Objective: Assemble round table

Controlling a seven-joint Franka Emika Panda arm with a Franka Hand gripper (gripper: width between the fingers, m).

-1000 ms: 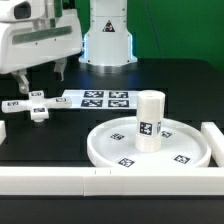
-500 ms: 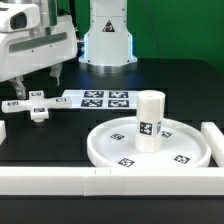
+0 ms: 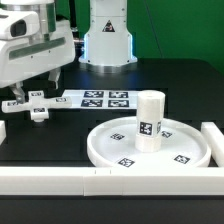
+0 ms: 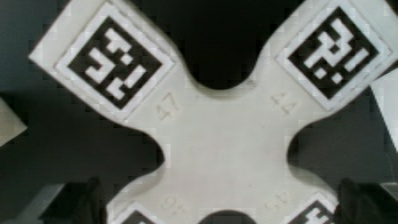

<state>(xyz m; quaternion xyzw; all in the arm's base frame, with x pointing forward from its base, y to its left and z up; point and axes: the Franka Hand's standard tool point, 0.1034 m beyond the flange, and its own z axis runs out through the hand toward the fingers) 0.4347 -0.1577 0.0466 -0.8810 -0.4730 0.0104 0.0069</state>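
Tool [image 3: 38, 84] sits at upper left of the exterior view, directly over the cross-shaped foot [image 3: 36, 103]. Its 2 jaws are spread, gripping nothing, 1 on each side of the foot. No contact visible.

Wrist view: the foot [image 4: 228, 130] fills the frame and is roughly centred, with 2 tagged arms fully in sight and the other 2 cut off at the edge. Dark jaw tips show at the frame corners, clear of the plastic.

The foot lies flat on the black worktop [image 3: 70, 135] at the exterior view's left, just beside the end of the marker board [image 3: 100, 98].

The large round disc [image 3: 98, 147] lies rim up at lower right of the exterior view, well apart from the foot. The short cylindrical leg [image 3: 149, 120] stands upright at its centre. Cannot tell whether it is already fixed to the disc.

White border blocks [image 3: 60, 180] run along the front edge and the right side.

Step in hand, as I judge it: pre-grasp on the foot, the last loose part.

Next move calls for:
- a straight drop until the jaws bracket the hub or 1 arm pair
- keeping centred, then closing and lifting level
- carrying the foot across to the leg top and lining it up there
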